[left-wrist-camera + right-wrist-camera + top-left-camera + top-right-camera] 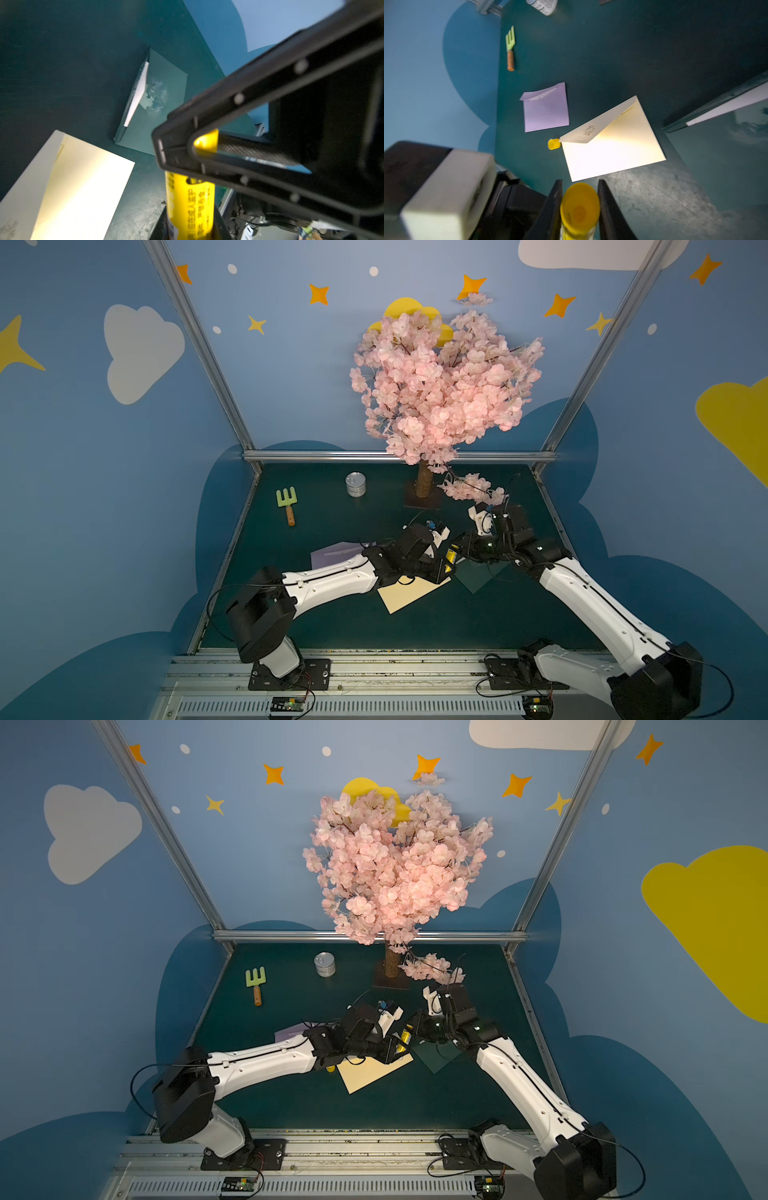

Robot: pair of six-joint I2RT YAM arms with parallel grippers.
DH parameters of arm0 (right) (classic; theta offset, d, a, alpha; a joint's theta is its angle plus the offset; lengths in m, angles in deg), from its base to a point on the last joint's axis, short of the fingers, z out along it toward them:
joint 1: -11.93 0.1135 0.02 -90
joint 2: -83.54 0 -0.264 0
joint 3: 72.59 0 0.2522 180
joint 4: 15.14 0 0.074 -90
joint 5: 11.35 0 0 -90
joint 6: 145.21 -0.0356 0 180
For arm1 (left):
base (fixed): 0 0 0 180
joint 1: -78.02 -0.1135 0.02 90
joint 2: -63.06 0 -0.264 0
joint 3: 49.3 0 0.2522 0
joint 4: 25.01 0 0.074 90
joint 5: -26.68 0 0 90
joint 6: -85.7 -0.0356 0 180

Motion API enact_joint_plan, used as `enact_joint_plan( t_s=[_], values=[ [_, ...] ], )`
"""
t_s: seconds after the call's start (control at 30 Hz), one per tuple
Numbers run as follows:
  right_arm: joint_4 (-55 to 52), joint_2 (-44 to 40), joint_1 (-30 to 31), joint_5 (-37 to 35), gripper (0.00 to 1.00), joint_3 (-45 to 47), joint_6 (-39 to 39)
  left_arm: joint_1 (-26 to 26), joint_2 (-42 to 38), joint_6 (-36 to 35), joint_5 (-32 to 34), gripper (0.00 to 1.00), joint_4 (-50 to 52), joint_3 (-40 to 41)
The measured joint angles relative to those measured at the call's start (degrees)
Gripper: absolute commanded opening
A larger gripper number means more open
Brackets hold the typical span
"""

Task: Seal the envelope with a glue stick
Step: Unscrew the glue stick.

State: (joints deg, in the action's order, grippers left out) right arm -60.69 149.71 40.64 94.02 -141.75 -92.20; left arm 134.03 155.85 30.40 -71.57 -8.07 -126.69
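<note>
The yellow glue stick point(451, 556) point(404, 1039) hangs above the table between both arms. My left gripper point(190, 220) is shut on its labelled body point(190, 203). My right gripper point(579, 199) is shut on its round far end point(579, 209), and it also shows in the left wrist view as a black frame point(176, 149). A loose yellow cap point(554, 143) lies beside the cream envelope point(612, 149) point(411, 593), whose flap stands open. A dark green envelope point(166, 116) point(478, 574) with a shiny smear and a white insert lies to the right. A purple envelope point(546, 110) lies to the left.
A pink blossom tree point(424, 485) stands at the back, with a low branch point(471, 487) just behind my right wrist. A tin can point(355, 484) and a green garden fork point(287, 504) lie at the back left. Metal rails border the table.
</note>
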Motion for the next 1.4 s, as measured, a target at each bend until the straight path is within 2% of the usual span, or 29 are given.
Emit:
enact_joint_plan(
  t_s=[0.13, 0.17, 0.2, 0.3, 0.37, 0.47, 0.67, 0.87, 1.13, 1.27, 1.4],
  values=[
    [-0.5, 1.7, 2.1, -4.4, 0.15, -1.1, 0.0, 1.0, 0.6, 0.2, 4.5, 0.03, 1.3, -0.5],
    [-0.5, 1.7, 2.1, -4.4, 0.23, -1.2, 0.2, 1.0, 0.6, 0.2, 4.7, 0.03, 1.3, -0.5],
    [-0.4, 1.6, 2.1, -4.2, 0.40, -1.2, 0.3, 1.0, 0.6, 0.2, 4.7, 0.03, 1.2, -0.5],
    [-0.2, 0.5, 0.6, -1.9, 0.66, -0.9, 2.3, 0.3, 0.5, 0.1, 3.1, 0.03, 0.8, -0.3],
    [0.8, -1.5, -1.0, 1.4, 0.73, -0.2, 3.2, -0.7, 0.2, 0.2, 0.8, 0.03, -0.4, 0.3],
    [2.8, -4.7, -4.5, 8.9, 0.77, 0.9, 3.7, -2.1, -1.3, 0.7, -4.4, 0.03, -3.2, 2.2],
    [9.6, -8.6, -10.9, 25.0, 0.77, 5.0, 2.2, -4.5, -5.2, 4.8, -15.1, 0.03, -12.9, 6.9],
    [19.3, -9.7, -14.2, 36.9, 0.68, 9.8, -3.7, -6.5, -6.1, 10.1, -22.8, 0.03, -23.0, 10.8],
    [28.2, -9.0, -14.5, 43.3, 0.55, 11.1, -8.5, -6.7, -6.1, 13.4, -26.7, 0.03, -28.7, 10.9],
    [30.8, -7.5, -14.5, 44.4, 0.38, 12.1, -10.2, -6.8, -6.1, 13.9, -27.8, 0.03, -30.3, 10.9],
    [33.5, -6.3, -14.5, 45.3, 0.30, 12.9, -12.3, -6.8, -6.1, 14.3, -28.2, 0.03, -30.9, 11.2]
  ],
)
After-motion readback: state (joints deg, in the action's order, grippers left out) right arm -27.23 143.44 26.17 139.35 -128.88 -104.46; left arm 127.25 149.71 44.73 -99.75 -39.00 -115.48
